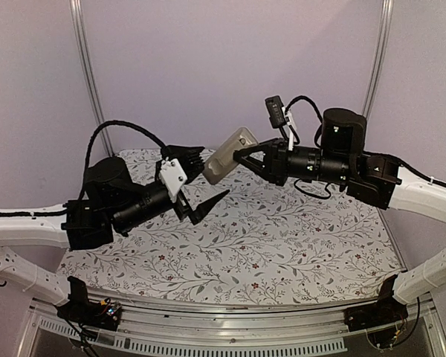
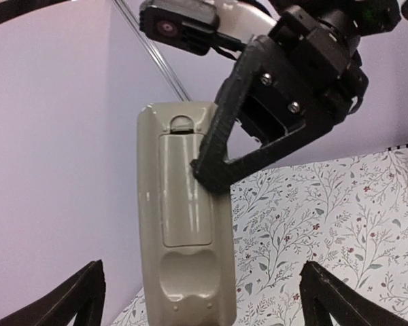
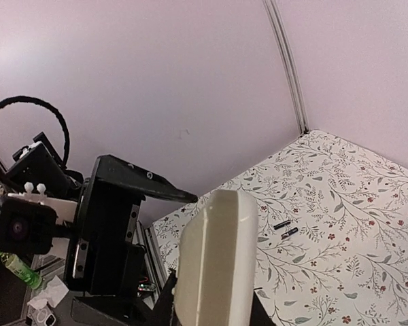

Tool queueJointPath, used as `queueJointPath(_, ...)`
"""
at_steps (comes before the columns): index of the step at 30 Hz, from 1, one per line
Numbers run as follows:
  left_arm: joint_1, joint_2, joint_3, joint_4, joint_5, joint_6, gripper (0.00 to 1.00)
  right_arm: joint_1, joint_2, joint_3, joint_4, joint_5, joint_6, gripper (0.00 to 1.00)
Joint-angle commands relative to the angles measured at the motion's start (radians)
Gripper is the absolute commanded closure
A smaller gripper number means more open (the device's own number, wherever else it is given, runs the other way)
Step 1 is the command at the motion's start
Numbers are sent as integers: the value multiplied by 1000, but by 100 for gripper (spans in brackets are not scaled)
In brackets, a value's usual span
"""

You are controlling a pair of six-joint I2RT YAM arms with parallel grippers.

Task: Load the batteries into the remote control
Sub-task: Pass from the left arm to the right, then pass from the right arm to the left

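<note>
My right gripper (image 1: 245, 158) is shut on the remote control (image 1: 229, 155) and holds it in the air over the far middle of the table. Its tan-grey back (image 2: 183, 224) faces the left wrist camera, with a rectangular panel lying flush in it. One right finger (image 2: 217, 156) presses on that back. My left gripper (image 1: 214, 175) is open, its fingers on either side of the remote's free end without touching it. Two batteries (image 3: 285, 228), small dark cylinders, lie side by side on the cloth in the right wrist view.
A floral tablecloth (image 1: 267, 245) covers the table. Pale walls with two metal posts (image 1: 89, 82) close off the back. A metal rail (image 1: 230, 331) with cabling runs along the near edge between the arm bases.
</note>
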Motion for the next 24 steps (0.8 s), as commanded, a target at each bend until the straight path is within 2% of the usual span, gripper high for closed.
queueJointPath(1, -45, 52, 11, 9, -132, 213, 0, 3, 27, -2, 98, -26, 129, 100)
queueJointPath(4, -45, 56, 8, 49, -139, 217, 1, 3, 34, -8, 96, -43, 139, 100)
queueJointPath(6, -47, 58, 7, 56, -133, 207, 5, 3, 38, -9, 97, -50, 142, 100)
queueJointPath(10, -46, 51, -12, 93, -124, 188, 27, 4, 45, -10, 97, -45, 141, 100)
queueJointPath(13, -47, 53, -18, 99, -132, 194, 28, 3, 54, -7, 102, -58, 137, 100)
queueJointPath(17, -42, 62, -17, 102, -180, 203, 22, 3, 57, -5, 119, -91, 135, 100)
queueJointPath(19, -37, 57, -19, 103, -182, 203, 22, 3, 56, -5, 119, -99, 132, 100)
queueJointPath(24, -22, 49, -6, 65, -157, 159, 37, 3, 46, -14, 123, -106, 119, 100)
